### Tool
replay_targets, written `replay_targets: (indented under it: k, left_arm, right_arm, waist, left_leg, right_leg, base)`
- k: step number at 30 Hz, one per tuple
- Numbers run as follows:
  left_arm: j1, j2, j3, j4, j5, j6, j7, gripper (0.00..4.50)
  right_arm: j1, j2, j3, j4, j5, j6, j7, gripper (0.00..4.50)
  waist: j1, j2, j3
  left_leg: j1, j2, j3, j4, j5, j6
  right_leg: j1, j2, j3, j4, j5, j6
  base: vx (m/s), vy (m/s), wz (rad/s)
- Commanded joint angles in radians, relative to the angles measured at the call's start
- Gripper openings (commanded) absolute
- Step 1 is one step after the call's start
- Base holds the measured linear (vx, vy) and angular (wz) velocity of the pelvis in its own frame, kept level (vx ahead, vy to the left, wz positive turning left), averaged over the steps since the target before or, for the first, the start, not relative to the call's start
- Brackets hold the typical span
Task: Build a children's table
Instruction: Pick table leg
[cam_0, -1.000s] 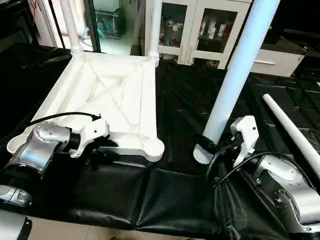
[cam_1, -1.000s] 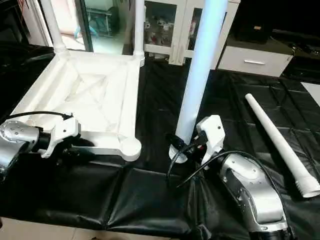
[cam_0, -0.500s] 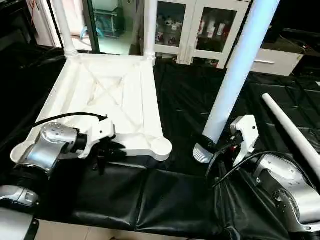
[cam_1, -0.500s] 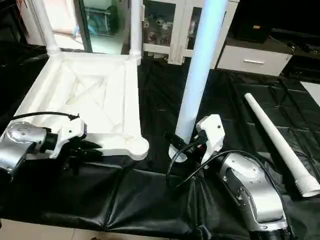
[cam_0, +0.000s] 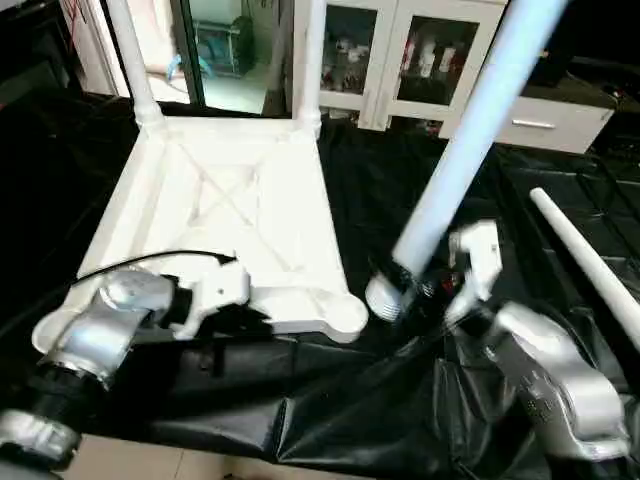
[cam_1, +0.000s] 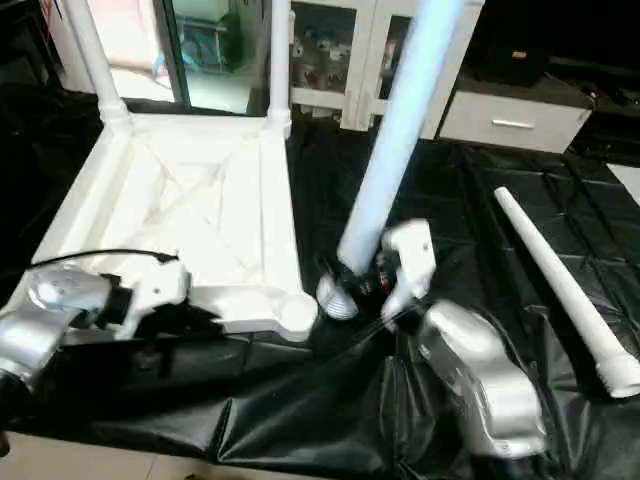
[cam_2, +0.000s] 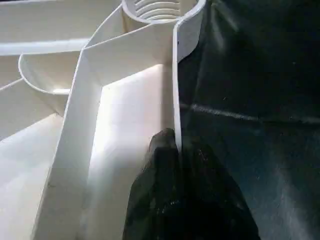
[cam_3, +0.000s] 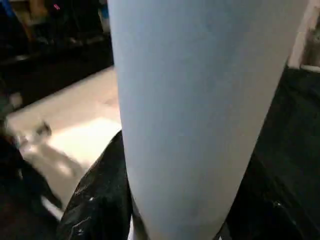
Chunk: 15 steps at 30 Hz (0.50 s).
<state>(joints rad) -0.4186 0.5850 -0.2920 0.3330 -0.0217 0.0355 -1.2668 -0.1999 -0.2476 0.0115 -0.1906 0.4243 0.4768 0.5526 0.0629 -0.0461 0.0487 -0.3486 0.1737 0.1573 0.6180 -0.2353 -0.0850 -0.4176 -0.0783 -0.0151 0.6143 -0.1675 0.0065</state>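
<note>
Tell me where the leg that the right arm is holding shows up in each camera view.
Left eye view: held leg, right of centre, leaning.
Right eye view: centre.
Left wrist view: not in it.
Right wrist view: close up, between the fingers.
Shared landmark: table top's near corner socket.

No text, label, brand, number or sign can be read on anything here.
</note>
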Motion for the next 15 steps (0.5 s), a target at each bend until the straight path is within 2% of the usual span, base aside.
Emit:
replay_targets:
  k: [1,2,3,4,5,7,9,10,11,12,13,15]
  left_arm:
    - [0.018,-0.034,-0.037,-0.034,-0.024,-0.004,-0.005,0.03]
    - [0.025,-0.038,-0.037,-0.054,-0.024,0.005,0.003,0.03]
    - [0.027,-0.04,-0.037,-0.059,-0.023,0.008,0.007,0.03]
    - [0.029,-0.05,-0.037,-0.069,-0.019,0.014,0.025,0.03]
    - [0.029,-0.051,-0.036,-0.069,-0.019,0.015,0.026,0.03]
    - [0.033,-0.062,-0.033,-0.083,-0.016,0.031,0.047,0.03]
    - [0.039,-0.066,-0.032,-0.096,-0.014,0.042,0.053,0.03]
    - [0.043,-0.067,-0.032,-0.104,-0.013,0.047,0.055,0.03]
    - [0.045,-0.069,-0.029,-0.109,-0.013,0.051,0.059,0.03]
    - [0.046,-0.07,-0.027,-0.111,-0.014,0.053,0.061,0.03]
    - [0.047,-0.071,-0.026,-0.116,-0.016,0.056,0.062,0.03]
    - [0.056,-0.071,-0.025,-0.132,-0.021,0.068,0.061,0.03]
  right_arm:
    - [-0.011,-0.004,-0.016,-0.006,0.019,0.014,-0.001,1.87]
    - [-0.028,-0.004,-0.011,-0.003,0.028,0.023,0.011,1.87]
    - [-0.034,-0.004,-0.01,-0.003,0.034,0.028,0.016,1.87]
    - [-0.057,-0.001,-0.012,0.0,0.081,0.068,0.05,1.87]
    - [-0.058,-0.002,-0.011,0.0,0.084,0.072,0.053,1.87]
    - [-0.074,-0.023,0.011,0.004,0.119,0.133,0.11,1.87]
    - [-0.076,-0.045,0.032,0.012,0.11,0.15,0.136,1.87]
    - [-0.076,-0.061,0.045,0.019,0.104,0.155,0.152,1.87]
    - [-0.078,-0.071,0.05,0.027,0.106,0.168,0.159,1.87]
    - [-0.079,-0.074,0.052,0.031,0.108,0.175,0.161,1.87]
    - [-0.08,-0.077,0.052,0.033,0.111,0.182,0.162,1.87]
    - [-0.092,-0.087,0.063,0.064,0.085,0.161,0.175,1.87]
  waist:
    - [-0.005,0.01,-0.052]
    - [-0.003,0.009,-0.052]
    - [-0.005,0.001,-0.05]
    - [-0.004,0.001,-0.05]
    - [-0.005,0.003,-0.05]
    - [-0.006,0.004,-0.049]
    - [-0.006,-0.003,-0.047]
    - [-0.004,-0.001,-0.045]
    - [-0.006,-0.008,-0.043]
    - [-0.005,-0.006,-0.044]
    - [-0.006,-0.01,-0.042]
    - [-0.007,-0.011,-0.04]
  left_leg:
    - [0.007,0.043,0.001,-0.098,-0.156,-0.005]
    - [0.006,0.041,0.002,-0.097,-0.147,-0.003]
    - [0.003,0.041,0.003,-0.097,-0.143,0.0]
    - [0.0,0.041,0.002,-0.098,-0.134,0.003]
    - [0.0,0.041,0.0,-0.098,-0.141,0.007]
    - [0.002,0.041,0.001,-0.097,-0.148,0.012]
    - [-0.001,0.042,0.001,-0.097,-0.144,0.012]
    - [0.0,0.041,0.002,-0.097,-0.143,0.012]
    - [-0.003,0.041,0.003,-0.097,-0.145,0.014]
    - [-0.002,0.041,0.002,-0.097,-0.144,0.014]
    - [-0.004,0.041,0.003,-0.097,-0.145,0.013]
    - [-0.004,0.041,0.003,-0.098,-0.142,0.014]
  right_leg:
    - [0.039,-0.047,0.029,-0.059,-0.2,-0.195]
    - [0.041,-0.046,0.029,-0.058,-0.184,-0.195]
    - [0.043,-0.046,0.029,-0.058,-0.18,-0.195]
    - [0.045,-0.046,0.029,-0.057,-0.181,-0.191]
    - [0.046,-0.048,0.028,-0.056,-0.19,-0.192]
    - [0.044,-0.047,0.029,-0.059,-0.201,-0.191]
    - [0.045,-0.047,0.029,-0.06,-0.212,-0.187]
    - [0.043,-0.048,0.03,-0.062,-0.224,-0.183]
    - [0.043,-0.048,0.03,-0.064,-0.242,-0.177]
    - [0.043,-0.049,0.03,-0.065,-0.252,-0.175]
    - [0.041,-0.05,0.03,-0.067,-0.266,-0.17]
    - [0.039,-0.049,0.03,-0.068,-0.274,-0.164]
  base:
    - [0.0,0.0,0.0]
    - [0.0,0.0,0.0]
    - [0.0,0.0,0.0]
    - [0.0,0.0,0.0]
    - [0.0,0.0,0.0]
    - [0.0,0.0,0.0]
    - [0.0,0.0,0.0]
    - [0.0,0.0,0.0]
    - [0.0,0.0,0.0]
    - [0.0,0.0,0.0]
    - [0.0,0.0,0.0]
    - [0.0,0.0,0.0]
